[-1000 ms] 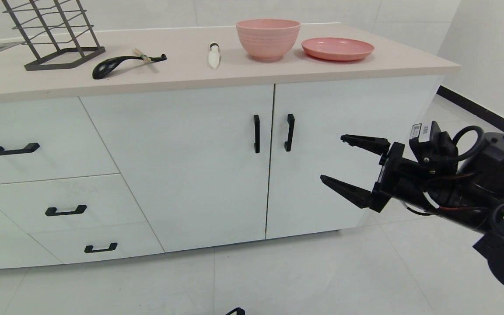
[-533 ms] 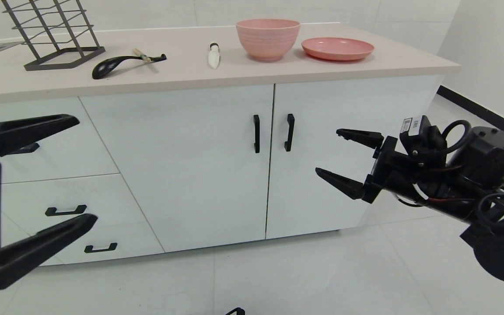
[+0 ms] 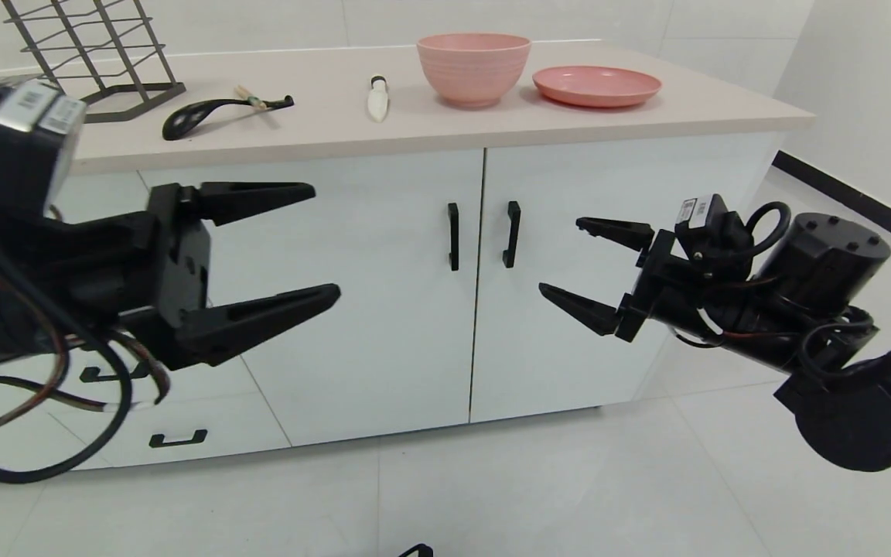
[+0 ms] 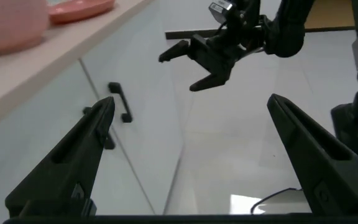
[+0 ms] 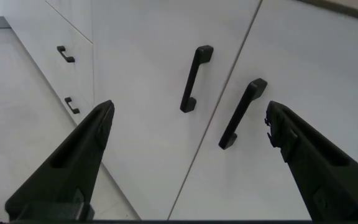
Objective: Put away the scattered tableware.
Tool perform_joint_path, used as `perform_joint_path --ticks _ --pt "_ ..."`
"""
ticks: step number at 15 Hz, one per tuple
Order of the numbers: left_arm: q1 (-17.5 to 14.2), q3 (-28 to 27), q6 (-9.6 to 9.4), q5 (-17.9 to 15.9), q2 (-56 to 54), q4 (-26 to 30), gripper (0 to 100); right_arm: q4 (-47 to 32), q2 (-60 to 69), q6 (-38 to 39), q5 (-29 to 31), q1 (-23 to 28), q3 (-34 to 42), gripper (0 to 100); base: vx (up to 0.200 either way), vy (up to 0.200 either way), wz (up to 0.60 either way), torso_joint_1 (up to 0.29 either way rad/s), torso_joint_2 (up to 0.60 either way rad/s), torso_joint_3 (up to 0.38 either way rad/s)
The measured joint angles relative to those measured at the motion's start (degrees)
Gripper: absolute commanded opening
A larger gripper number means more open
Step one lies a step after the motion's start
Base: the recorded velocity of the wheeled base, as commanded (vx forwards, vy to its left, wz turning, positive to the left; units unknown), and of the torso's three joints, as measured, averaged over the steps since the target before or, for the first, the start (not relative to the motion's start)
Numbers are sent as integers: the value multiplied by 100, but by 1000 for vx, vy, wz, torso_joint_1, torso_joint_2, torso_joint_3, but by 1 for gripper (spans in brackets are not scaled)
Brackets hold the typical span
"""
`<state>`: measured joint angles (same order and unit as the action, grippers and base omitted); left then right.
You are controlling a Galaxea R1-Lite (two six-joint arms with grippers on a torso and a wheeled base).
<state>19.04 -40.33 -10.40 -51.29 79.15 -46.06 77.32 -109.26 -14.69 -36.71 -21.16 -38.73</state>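
A pink bowl (image 3: 473,68) stands upright at the upper centre of the head view on the pale surface (image 3: 646,116); its inside is hidden at this angle; a pink plate (image 3: 596,85) lies flat just beside it, toward the right end of the surface. A white utensil (image 3: 378,97) lies left of the bowl; further left a black ladle (image 3: 213,114) lies with a wooden stick (image 3: 250,97) across its handle; a wire rack (image 3: 93,54) stands at the upper left. All sit back from the front edge.

Below that edge the left gripper (image 3: 327,240) and the right gripper (image 3: 561,257) hang before the closed cabinet doors (image 3: 384,294), fingers spread wide and holding nothing; they are well apart, with the two black door handles (image 3: 454,236) between them and bare floor (image 3: 569,480) beneath.

The left wrist view catches the bowl and plate in its upper left corner and the right gripper farther off; the right wrist view faces the door handles, with small drawer handles (image 5: 66,55) at its left.
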Motion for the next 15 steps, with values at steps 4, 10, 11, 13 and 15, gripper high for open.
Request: perform_joint_path --ticks 4,10,11,13,15 --pt "534 -83 4 238 745 -118 100 2 -372 2 1 -41 -197 100 0 0 0 0 0 0" --pt "658 -700 -180 158 1836 -507 100 -9 -1273 63 -166 -30 -1137 100 0 0 0 0 0 0" --pt "725 -901 -200 9 2010 -516 100 -9 -1419 71 -183 -5 -1353 100 0 0 0 0 0 0" --pt "852 -1108 -207 -143 2260 -536 100 -6 -1694 79 -235 59 -1749 100 0 0 0 0 0 0" --pt "923 -1224 -202 -134 2467 -547 100 2 -1941 98 -489 101 -2070 100 0 0 0 0 0 0"
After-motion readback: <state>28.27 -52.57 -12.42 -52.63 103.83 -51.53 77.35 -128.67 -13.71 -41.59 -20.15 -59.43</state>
